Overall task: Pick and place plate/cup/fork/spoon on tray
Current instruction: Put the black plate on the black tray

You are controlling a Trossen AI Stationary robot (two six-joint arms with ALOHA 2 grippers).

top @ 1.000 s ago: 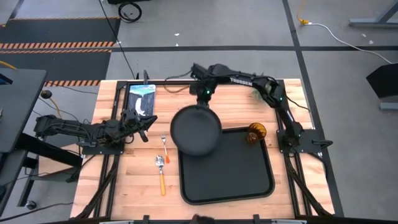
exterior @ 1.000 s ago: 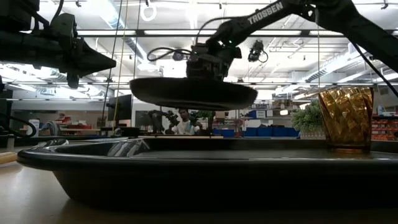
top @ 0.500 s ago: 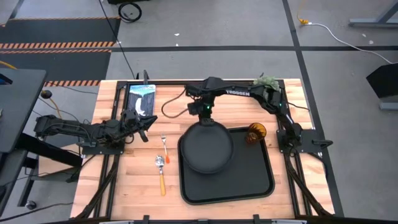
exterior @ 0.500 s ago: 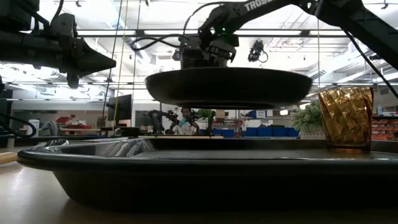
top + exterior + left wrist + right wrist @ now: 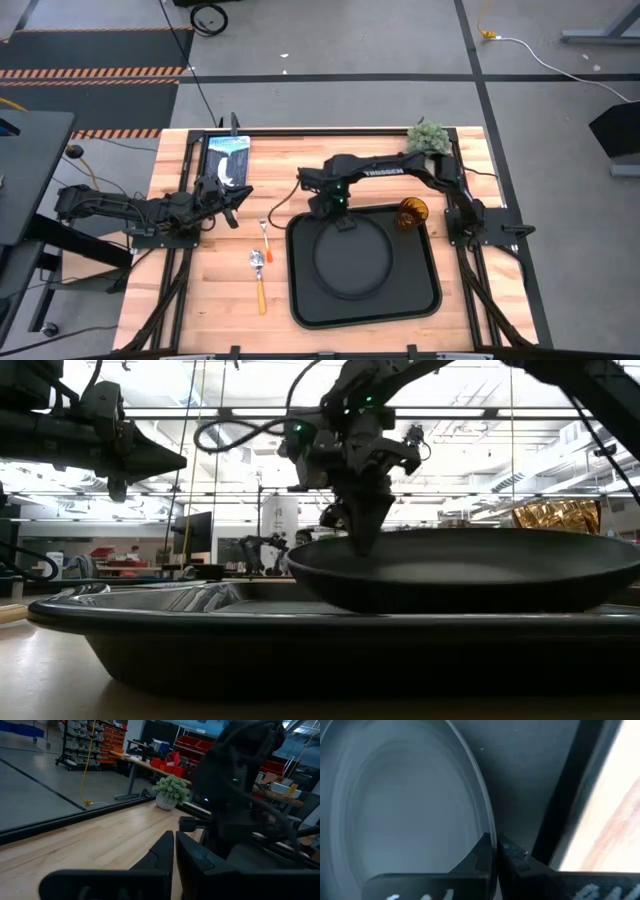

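Reaching in from the right side of the frame, the right gripper (image 5: 342, 213) is pinching the far rim of the plate (image 5: 351, 257), its fingers (image 5: 485, 851) pressed together on that raised edge in the right wrist view. In the high view the plate is sitting inside the tray (image 5: 425, 295), filling the middle of it just below the frame's centre, and in the low view the plate (image 5: 470, 570) is lying low over the tray (image 5: 200, 625) with the gripper (image 5: 365, 535) coming down onto its left edge. Standing in the tray's upper right corner, the cup (image 5: 412, 213) is showing just right of the plate; in the low view only its amber top (image 5: 558, 516) is peeking over the plate's rim at the right. Left of the tray on the bare wood, the fork (image 5: 265, 236) is lying nearer the top and the spoon (image 5: 258, 276) just below it, both apart from the tray. Waiting at the left of the table, the left gripper (image 5: 232, 203) is hovering over the wood with its fingers (image 5: 162, 851) closed against each other, holding nothing
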